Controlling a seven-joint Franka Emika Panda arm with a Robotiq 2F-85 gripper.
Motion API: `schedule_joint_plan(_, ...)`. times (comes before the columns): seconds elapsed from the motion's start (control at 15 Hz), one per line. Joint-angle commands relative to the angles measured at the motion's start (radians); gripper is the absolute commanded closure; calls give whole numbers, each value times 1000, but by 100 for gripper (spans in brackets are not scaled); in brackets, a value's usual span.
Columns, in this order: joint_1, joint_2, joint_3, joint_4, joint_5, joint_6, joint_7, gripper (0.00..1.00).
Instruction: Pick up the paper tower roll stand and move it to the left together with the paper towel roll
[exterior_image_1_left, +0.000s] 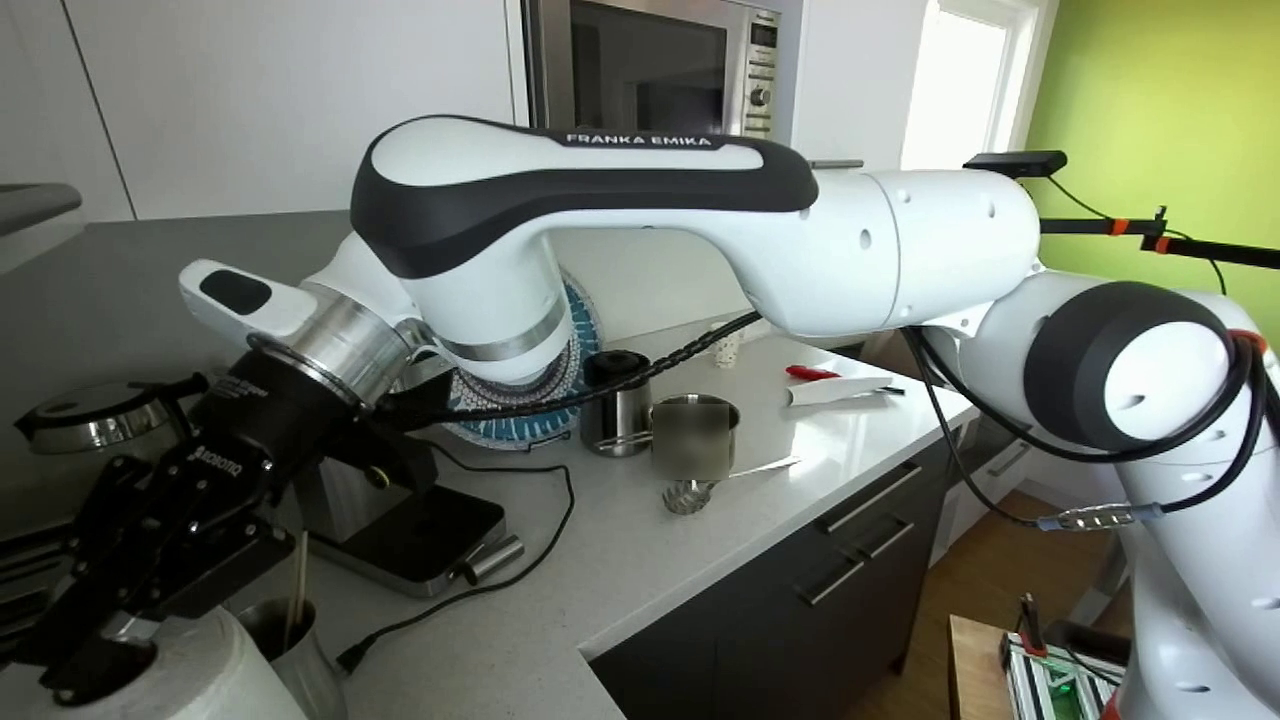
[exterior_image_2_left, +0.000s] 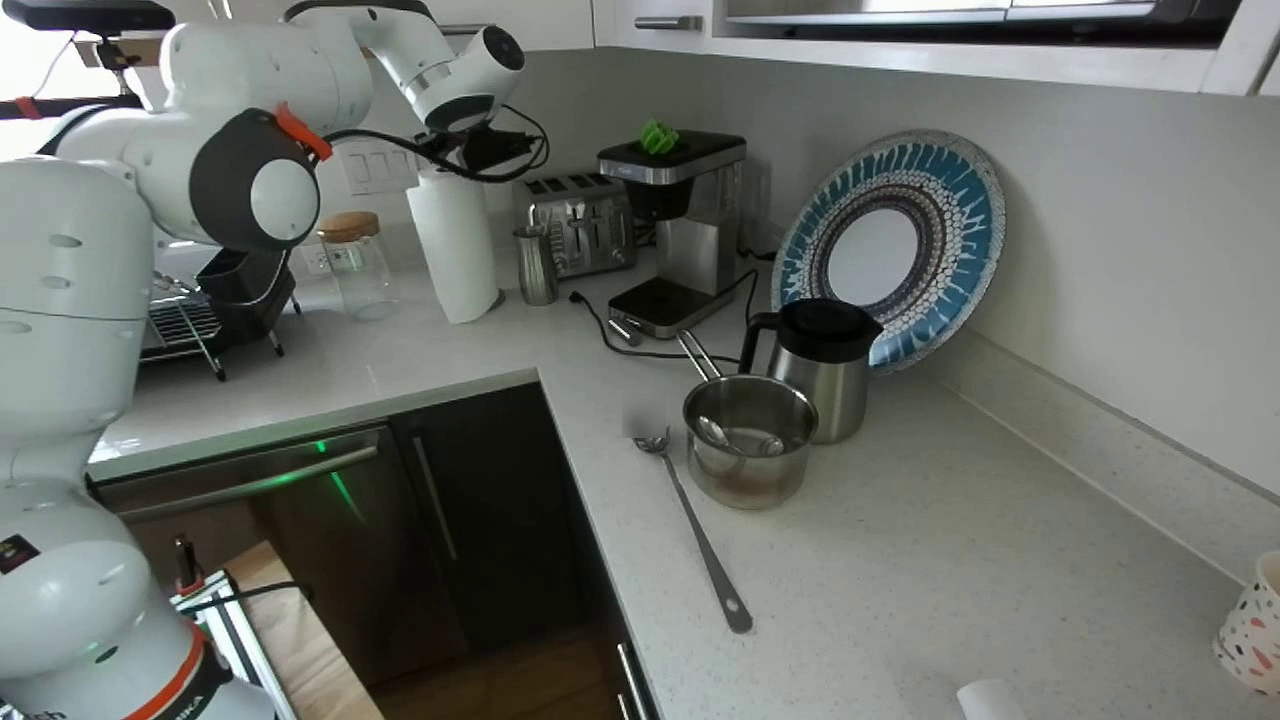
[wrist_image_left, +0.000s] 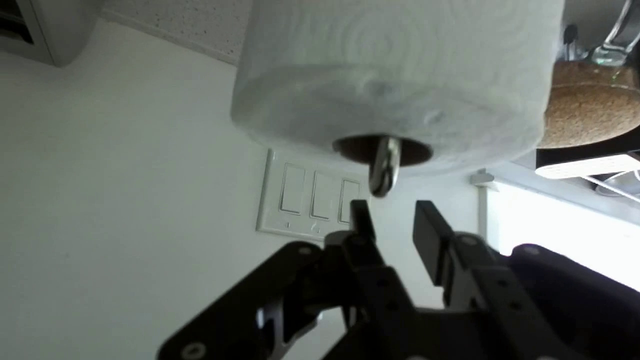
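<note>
The paper towel roll (exterior_image_2_left: 455, 250) is a white cylinder on the counter, leaning slightly in an exterior view. Its top shows at the lower left in an exterior view (exterior_image_1_left: 215, 675) and fills the upper middle of the wrist view (wrist_image_left: 400, 45). The stand shows as a metal rod tip (wrist_image_left: 385, 167) poking out of the roll's core; the rest is mostly hidden by the roll. My gripper (wrist_image_left: 392, 207) is part open, with a gap between its fingers. In the wrist view the rod tip is just beyond the fingertips. In an exterior view the gripper (exterior_image_1_left: 100, 635) is at the roll's top.
A steel cup (exterior_image_2_left: 537, 265) and a toaster (exterior_image_2_left: 580, 225) stand beside the roll. A coffee maker (exterior_image_2_left: 690, 220) is further along. A cork-lidded glass jar (exterior_image_2_left: 362, 270) and a dish rack (exterior_image_2_left: 200, 325) are on the opposite side. The wall with switches (wrist_image_left: 295, 190) is behind.
</note>
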Motion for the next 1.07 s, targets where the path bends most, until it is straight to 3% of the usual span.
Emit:
schedule_joint_plan(0.0,17,-9,-8,59,-31,-8,35,40)
schedule_joint_plan(0.13,23,-56,-11,42,-35,15,25,24)
schedule_joint_plan(0.33,30,-160,-63,-48,-119,4,201,2)
schedule_joint_plan(0.73,21,-446,-117,-311,-231,-71,476,0)
schedule_joint_plan(0.93,31,-581,-117,-444,-319,-153,585,0)
schedule_joint_plan(1.0,29,-590,-108,-441,-343,-217,599,0)
